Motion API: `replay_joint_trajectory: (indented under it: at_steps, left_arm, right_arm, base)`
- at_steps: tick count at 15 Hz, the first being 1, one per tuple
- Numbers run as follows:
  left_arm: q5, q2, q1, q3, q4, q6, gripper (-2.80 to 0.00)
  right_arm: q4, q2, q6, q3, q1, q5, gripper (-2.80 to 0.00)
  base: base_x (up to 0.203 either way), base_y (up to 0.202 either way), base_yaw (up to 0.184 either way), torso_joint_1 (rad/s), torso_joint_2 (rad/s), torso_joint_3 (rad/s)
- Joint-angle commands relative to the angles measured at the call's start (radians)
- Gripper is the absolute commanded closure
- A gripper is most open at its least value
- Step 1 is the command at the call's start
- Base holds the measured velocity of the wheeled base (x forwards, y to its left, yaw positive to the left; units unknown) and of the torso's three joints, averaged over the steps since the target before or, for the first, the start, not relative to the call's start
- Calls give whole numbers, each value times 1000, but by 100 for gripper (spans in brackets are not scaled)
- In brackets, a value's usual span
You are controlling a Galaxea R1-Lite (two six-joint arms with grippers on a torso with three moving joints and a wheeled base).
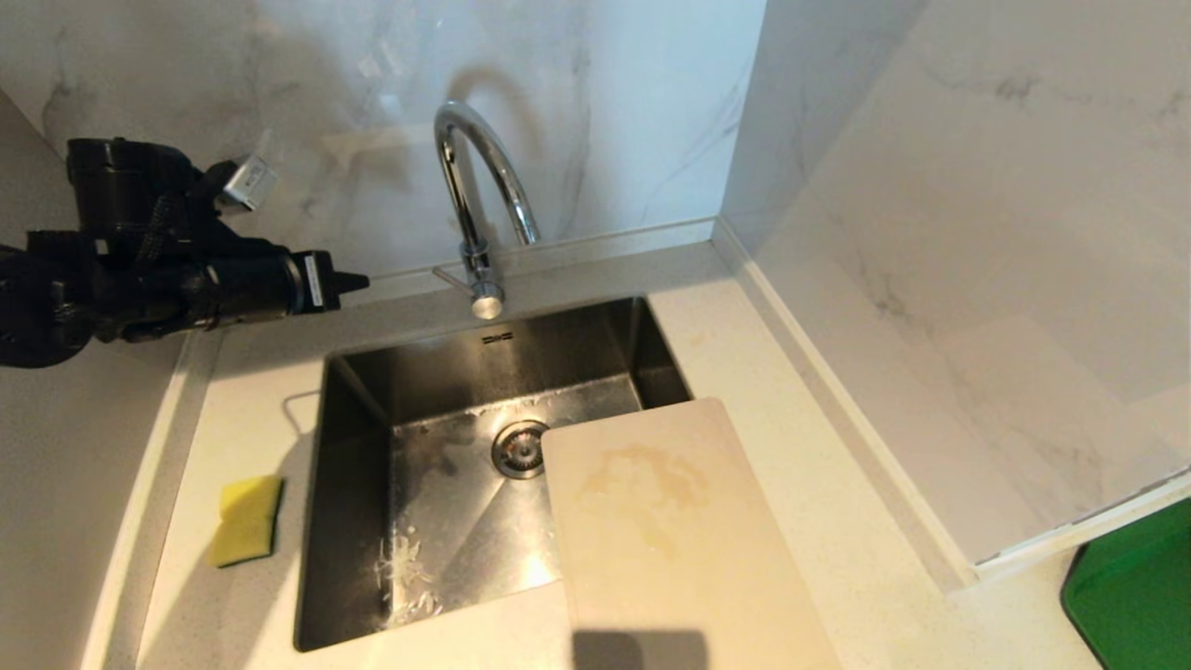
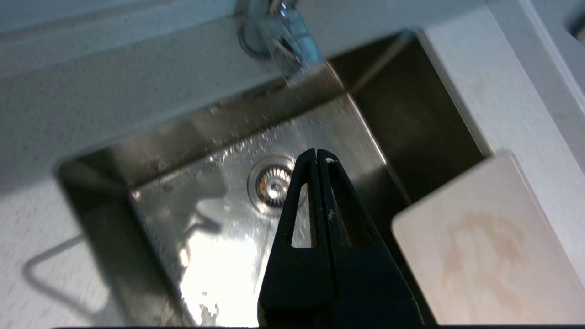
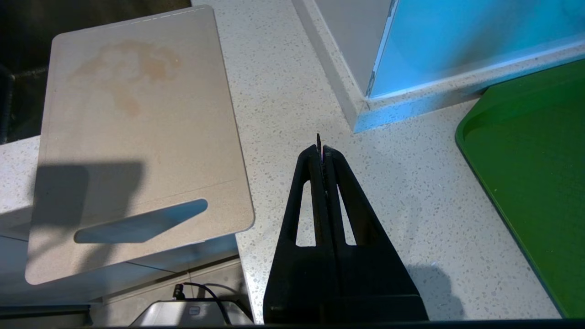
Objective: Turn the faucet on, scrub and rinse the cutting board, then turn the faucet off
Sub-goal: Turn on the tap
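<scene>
1. Speckled white counter, marble walls, steel sink.
2. Board overhangs sink's right corner; faucet behind.
3. Left gripper and right gripper: both clenched, empty.
4. No legible writing.

A: so the cutting board is off-white beige with a brownish-yellow stain blotch, sitting by a steel-grey sink. Counter is cream with tiny speckles.

B: yep, and the sponge is yellow, faucet shiny chrome, wall white marble with grey veins, green board in the corner.
</scene>
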Motion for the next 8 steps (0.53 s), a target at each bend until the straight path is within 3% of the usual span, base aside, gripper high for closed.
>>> replay_joint_trajectory:
  at_steps: [1, 8]
  left_arm:
    - [42, 136, -27, -121, -1, -36, 0]
    - [306, 334, -107, -389, -38, -65, 0]
  right_arm:
    - [0, -2, 0, 2, 0, 0, 0]
    - [0, -1, 0, 2, 0, 0, 0]
  base:
    - [0, 0, 0, 0, 0, 0]
    - [0, 0, 0, 0, 0, 0]
